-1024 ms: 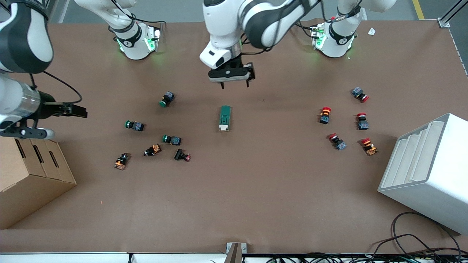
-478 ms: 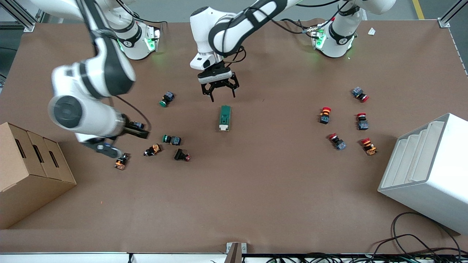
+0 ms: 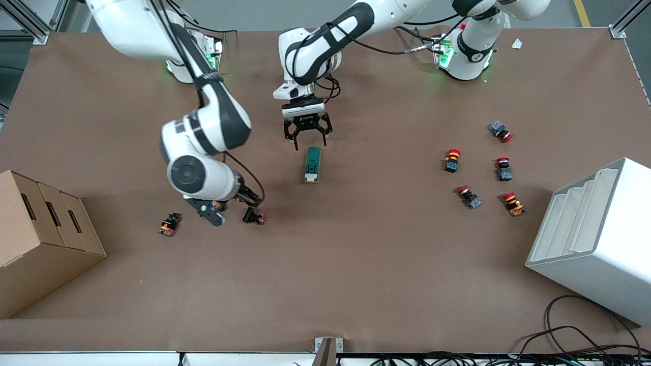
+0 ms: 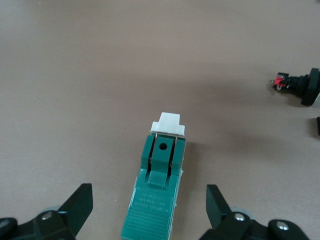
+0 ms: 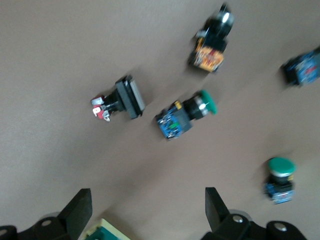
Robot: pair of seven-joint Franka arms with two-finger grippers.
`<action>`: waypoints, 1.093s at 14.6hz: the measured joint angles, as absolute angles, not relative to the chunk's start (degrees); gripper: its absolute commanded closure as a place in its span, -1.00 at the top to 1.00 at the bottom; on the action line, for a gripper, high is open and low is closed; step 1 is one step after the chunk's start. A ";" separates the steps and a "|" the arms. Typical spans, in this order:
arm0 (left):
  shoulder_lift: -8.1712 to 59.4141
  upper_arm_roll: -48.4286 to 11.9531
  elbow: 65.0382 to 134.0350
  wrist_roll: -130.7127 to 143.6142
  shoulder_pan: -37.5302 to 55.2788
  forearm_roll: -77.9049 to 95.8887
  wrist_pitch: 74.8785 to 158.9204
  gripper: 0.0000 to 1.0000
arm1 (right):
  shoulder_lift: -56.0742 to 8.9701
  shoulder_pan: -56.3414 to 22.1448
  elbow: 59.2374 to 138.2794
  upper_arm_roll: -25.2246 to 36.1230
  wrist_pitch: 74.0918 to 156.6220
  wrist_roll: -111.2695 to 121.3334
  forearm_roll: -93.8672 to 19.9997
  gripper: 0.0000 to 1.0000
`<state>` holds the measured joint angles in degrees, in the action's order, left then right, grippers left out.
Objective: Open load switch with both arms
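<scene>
Here the right gripper (image 3: 249, 199) hangs low over the push buttons (image 5: 185, 114) toward the right arm's end from the load switch (image 3: 312, 164), fingers (image 5: 77, 211) spread. The load switch lies flat mid-table. Above its green end, the left gripper (image 3: 307, 140) points down at a slant, fingers (image 4: 79, 206) spread wide, holding nothing.

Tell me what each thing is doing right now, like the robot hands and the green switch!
load switch: lying flat on the table, not gripped, white lever at the end nearer the front camera.
left gripper: open, over the switch's green end.
right gripper: open, above the push buttons toward the right arm's end of the table.
green-capped push button: lying on its side.
cardboard box: resting at the table edge.
</scene>
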<state>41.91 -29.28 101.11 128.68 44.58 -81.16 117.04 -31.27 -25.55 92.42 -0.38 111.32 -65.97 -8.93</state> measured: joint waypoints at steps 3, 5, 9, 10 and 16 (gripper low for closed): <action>43.41 -29.28 104.49 136.73 44.83 -91.40 117.09 0.99 | -36.89 -28.38 89.11 -0.38 113.64 -77.56 -11.30 1.00; 44.84 -29.24 105.26 139.75 44.92 -95.60 117.07 1.00 | -40.82 -30.30 84.80 -0.41 113.75 -84.74 -11.37 1.00; 47.47 -28.98 105.32 140.91 45.09 -101.65 115.27 0.99 | -44.64 -32.60 81.46 -0.38 113.46 -92.08 -11.46 1.00; 48.31 -28.96 105.33 141.60 45.11 -103.55 113.70 0.99 | -45.01 -33.11 81.39 -0.39 113.43 -93.69 -11.50 1.00; 51.63 -28.89 104.78 142.90 46.62 -106.80 107.58 1.00 | -45.52 -37.45 80.96 -0.43 112.83 -101.19 -12.22 1.00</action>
